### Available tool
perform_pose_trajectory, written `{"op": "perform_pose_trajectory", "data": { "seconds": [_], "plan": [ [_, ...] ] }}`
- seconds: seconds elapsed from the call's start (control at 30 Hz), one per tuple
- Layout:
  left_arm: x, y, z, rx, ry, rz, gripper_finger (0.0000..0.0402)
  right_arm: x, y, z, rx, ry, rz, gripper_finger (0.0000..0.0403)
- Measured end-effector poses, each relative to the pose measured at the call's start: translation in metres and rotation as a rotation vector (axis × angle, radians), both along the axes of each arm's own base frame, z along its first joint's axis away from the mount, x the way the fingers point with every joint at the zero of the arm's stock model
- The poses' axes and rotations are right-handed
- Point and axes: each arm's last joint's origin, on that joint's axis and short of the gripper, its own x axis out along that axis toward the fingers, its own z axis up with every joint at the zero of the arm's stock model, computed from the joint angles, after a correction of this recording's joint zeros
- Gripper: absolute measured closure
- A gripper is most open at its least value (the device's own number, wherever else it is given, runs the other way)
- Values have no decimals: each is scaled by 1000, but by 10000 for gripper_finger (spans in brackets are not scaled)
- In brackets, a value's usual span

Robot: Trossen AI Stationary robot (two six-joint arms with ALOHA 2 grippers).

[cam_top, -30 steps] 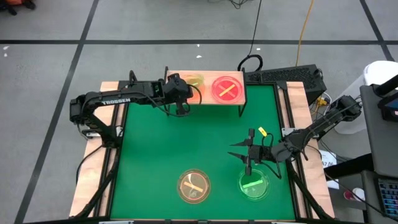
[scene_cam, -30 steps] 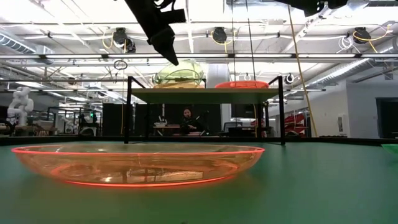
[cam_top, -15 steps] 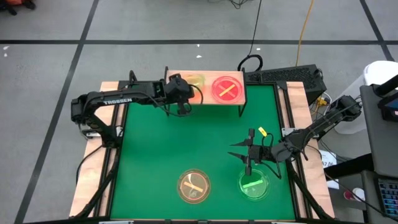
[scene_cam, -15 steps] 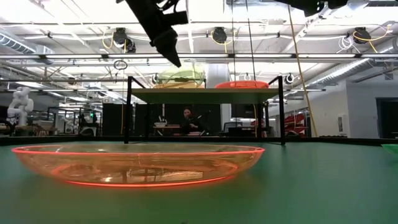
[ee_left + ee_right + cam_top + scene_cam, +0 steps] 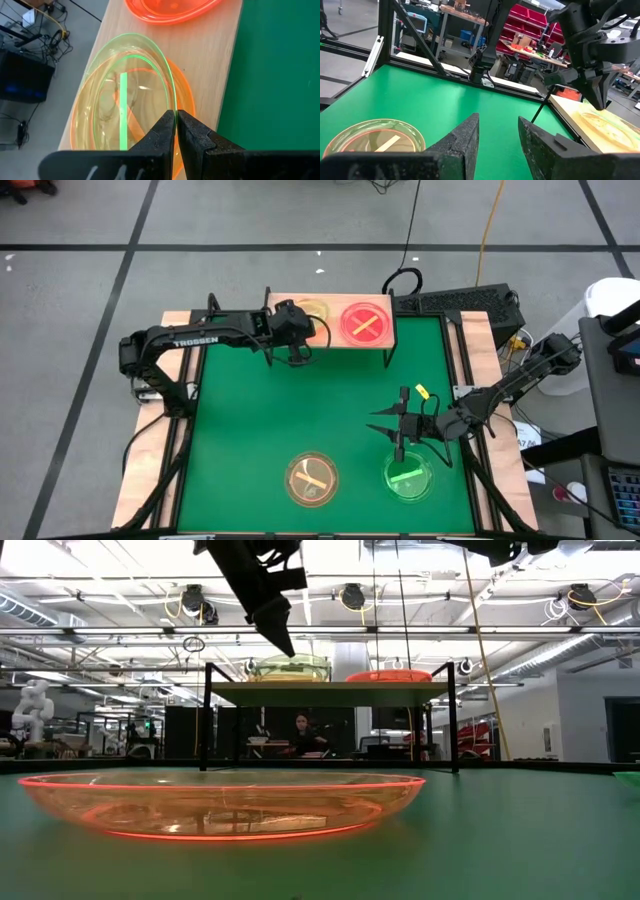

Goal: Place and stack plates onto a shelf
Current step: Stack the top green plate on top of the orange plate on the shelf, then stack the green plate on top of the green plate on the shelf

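Observation:
The shelf (image 5: 335, 340) stands at the mat's far edge. On its left half, a green plate (image 5: 125, 95) with a green stripe lies in an amber-orange plate (image 5: 182, 107). My left gripper (image 5: 176, 117) is shut on the green plate. A pink plate (image 5: 365, 323) sits on the shelf's right half. On the mat an amber plate (image 5: 312, 478) and a green plate (image 5: 408, 477) rest on their bases. My right gripper (image 5: 400, 442) hangs open just beyond the mat's green plate and touches nothing. My left gripper pinches the green plate's rim (image 5: 172, 102) between its two fingers, on the side toward the table's near edge. The fingers (image 5: 280, 635) slant down from above and from the left. The plate lies about level, nested in the amber-orange plate on the shelf.
The green mat (image 5: 300, 410) has free room in its middle. A black box-like case and cables lie beyond the table's far right corner. In the low view the amber plate (image 5: 220, 805) fills the foreground, and a person (image 5: 302, 735) sits in the room behind.
My left gripper has moved a little toward the table's right and downward, still shut. The green plate it holds was tipped up above the shelf and has come down about level into the amber-orange plate.

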Motion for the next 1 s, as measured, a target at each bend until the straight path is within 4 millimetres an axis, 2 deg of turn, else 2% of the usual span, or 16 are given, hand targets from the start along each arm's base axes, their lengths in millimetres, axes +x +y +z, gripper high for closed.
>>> {"op": "perform_pose_trajectory", "data": {
  "seconds": [0.33, 0.53, 0.63, 0.9, 1.0],
  "plan": [
    [0, 0, 0, -3, -3, -1, 368, 0, 0, 0, 0, 0, 0, 284],
    [0, 0, 0, 3, 3, -7, 299, 0, 0, 0, 0, 0, 0, 284],
    [0, 0, 0, 4, 4, -6, 278, 0, 0, 0, 0, 0, 0, 284],
    [0, -1, 1, 10, -11, 50, 274, 0, 0, 0, 0, 0, 0, 284],
    [-3, -7, 6, 28, -30, 97, 294, 0, 0, 0, 0, 0, 0, 284]
  ]
}}
